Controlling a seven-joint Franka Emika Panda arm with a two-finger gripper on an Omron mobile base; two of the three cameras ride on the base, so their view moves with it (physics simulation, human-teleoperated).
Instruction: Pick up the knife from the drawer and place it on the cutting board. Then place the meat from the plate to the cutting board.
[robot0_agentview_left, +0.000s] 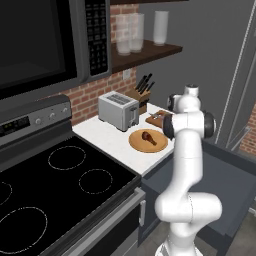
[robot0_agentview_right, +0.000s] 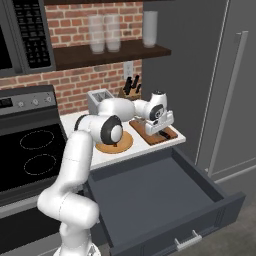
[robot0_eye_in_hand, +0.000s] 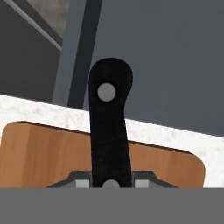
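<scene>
Claw (robot0_agentview_right: 163, 131) clamps the knife (robot0_eye_in_hand: 110, 127) by its handle, low over the cutting board (robot0_agentview_right: 168, 134). Drawer (robot0_agentview_right: 165, 200) hangs open. Meat (robot0_agentview_left: 148, 136) waits on the plate (robot0_agentview_left: 136, 145) at nine o'clock; knife release comes next, I'd say.

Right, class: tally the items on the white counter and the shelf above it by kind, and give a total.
Toaster: 1
Knife block: 1
Cutting board: 1
Plate: 1
Meat: 1
Knife, held over the board: 1
Shelf glasses: 3
Total: 9
</scene>
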